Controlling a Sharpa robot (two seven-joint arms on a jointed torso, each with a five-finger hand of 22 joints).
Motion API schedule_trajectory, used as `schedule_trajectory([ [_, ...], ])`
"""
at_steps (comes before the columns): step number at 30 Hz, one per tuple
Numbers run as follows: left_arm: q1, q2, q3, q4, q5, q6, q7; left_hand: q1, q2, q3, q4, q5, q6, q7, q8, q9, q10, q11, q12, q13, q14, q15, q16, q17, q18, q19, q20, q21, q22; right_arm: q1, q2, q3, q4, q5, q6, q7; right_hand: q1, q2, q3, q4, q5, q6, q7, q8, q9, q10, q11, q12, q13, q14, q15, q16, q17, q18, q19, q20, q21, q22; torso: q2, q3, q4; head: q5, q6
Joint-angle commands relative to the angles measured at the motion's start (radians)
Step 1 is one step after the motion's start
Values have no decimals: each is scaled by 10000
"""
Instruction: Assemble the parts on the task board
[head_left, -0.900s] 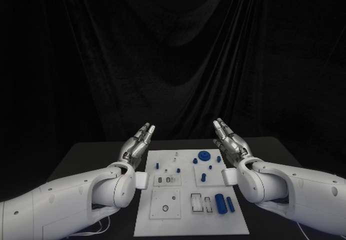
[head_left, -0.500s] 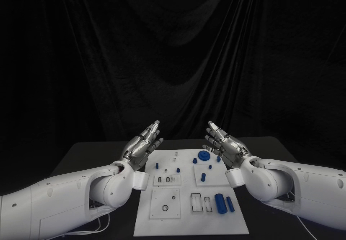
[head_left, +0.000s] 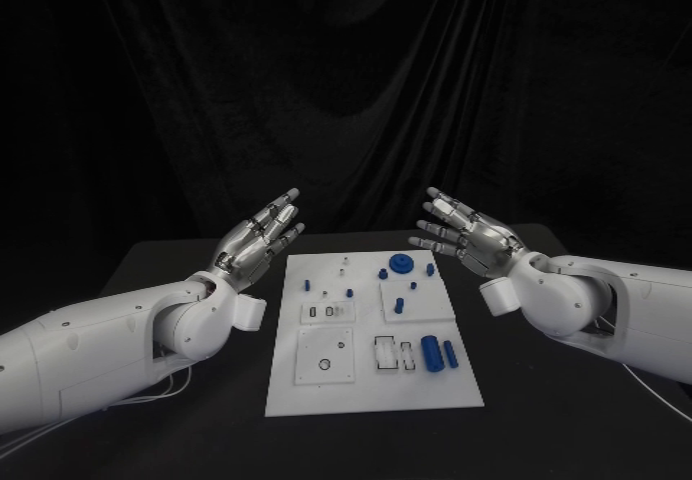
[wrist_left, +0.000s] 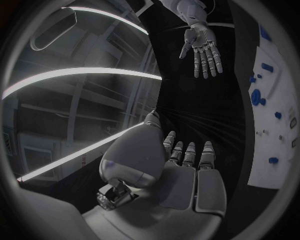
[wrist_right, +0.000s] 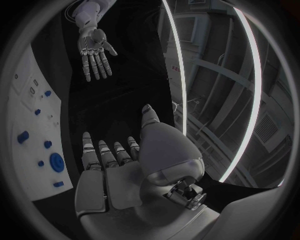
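Both hands spread, empty: left hand (head_left: 260, 240), right hand (head_left: 469, 236) | flank task board (head_left: 368, 385) | advice: lower one slowly onto a blue part (head_left: 431, 354)

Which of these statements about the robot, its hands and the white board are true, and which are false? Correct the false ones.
1. Both hands are raised off the table. True.
2. The left hand holds a blue part. False: it is open and holds nothing.
3. The board lies between the two arms. True.
4. The right hand presses on the round blue part. False: it hangs beside the board, touching nothing.
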Motion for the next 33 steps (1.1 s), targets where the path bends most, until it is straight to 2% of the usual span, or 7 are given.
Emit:
schedule_trajectory([
  [1, 14, -48, 3, -117, -1171, 119, 1739, 415, -10, 175, -18, 793, 84, 91, 20, 10, 80, 250, 26, 39, -7, 199, -36, -10, 178, 37, 148, 10, 32, 135, 105, 17, -3, -1358, 111, -314, 421, 89, 87, -421, 31, 309, 183, 127, 39, 80, 91, 391, 69, 373, -24, 237, 101, 106, 976, -8, 365, 128, 240, -78, 127, -148, -88],
  [5, 13, -293, 3, -237, -1612, -72, 1837, 715, -102, 244, -2, 1275, 264, 50, 44, 28, 440, 353, 107, 135, 167, 373, 71, 67, 177, 184, 268, 127, 105, 584, 191, 17, -252, -3027, -647, -621, 1435, 202, 502, -1264, 40, 1203, 740, 487, 142, 458, 499, 1567, 209, 2863, 104, 2134, 644, 116, 3505, -47, 1346, 457, 406, -112, 190, -179, -282],
  [10, 12, -478, 2, -173, -1945, -209, 1843, 1174, -123, 429, -72, 1533, 404, 143, 55, 38, 575, 458, 124, 164, 231, 438, 101, 82, 179, 266, 346, 193, 137, 1132, 182, 17, -429, -5396, -1300, -1230, 2328, 88, 1063, -2013, 50, 3678, 1775, 1348, 470, 1267, 358, 2922, 336, 6392, -154, 4024, 1091, 197, 5928, -299, 2490, 925, 555, -160, 238, -150, -477],
  [15, 12, -727, 2, 14, -2472, -458, 1906, 1346, -148, 486, -71, 1531, 480, 180, 64, 45, 664, 538, 140, 185, 282, 473, 125, 96, 182, 311, 396, 230, 153, 1727, 213, 17, -560, -8102, -1581, -2347, 2150, -325, 1138, -1917, 41, 4188, 1589, 1253, 437, 3406, 1174, 4614, 474, 8507, -881, 4340, 1104, 170, 7274, -993, 3622, 1562, 722, -180, 231, -158, -584],
  [24, 10, -969, 1, 265, -2881, -730, 1971, 1531, -181, 545, -106, 1532, 536, 256, 64, 48, 730, 636, 147, 198, 318, 558, 138, 103, 180, 357, 481, 267, 167, 2239, 429, 18, -749, -14581, -1903, -4171, 1621, -1037, 1153, -1219, 48, 5306, 1424, 1265, 497, 5348, 828, 4487, 509, 11402, -1672, 6401, 2274, 195, 9147, -1698, 5596, 2851, 941, -142, 279, -111, -753],
  [27, 8, -1093, 1, 398, -3095, -840, 1992, 1597, -183, 571, -123, 1532, 538, 297, 61, 48, 750, 672, 149, 201, 343, 608, 149, 109, 180, 386, 526, 290, 177, 2293, 608, 19, -856, -16764, -1932, -4745, 1570, -1461, 1726, -784, 56, 6167, 1175, 1197, 586, 6860, 575, 3680, 508, 11487, -1937, 8511, 3727, -479, 10326, -1965, 10077, 8351, 1096, -185, 365, -161, -756],
  [33, 8, -1302, 1, 631, -3220, -955, 1994, 1674, -195, 597, -143, 1533, 545, 333, 60, 49, 776, 733, 152, 205, 378, 685, 164, 117, 180, 428, 603, 323, 191, 2312, 870, 20, -1054, -18469, -2066, -5130, 1534, -1839, 2472, -536, 66, 6580, 1134, 1035, 692, 7702, 496, 3201, 558, 12017, -1996, 10359, 6064, -783, 10806, -2006, 11914, 10848, 1335, -298, 448, -212, -705],
])
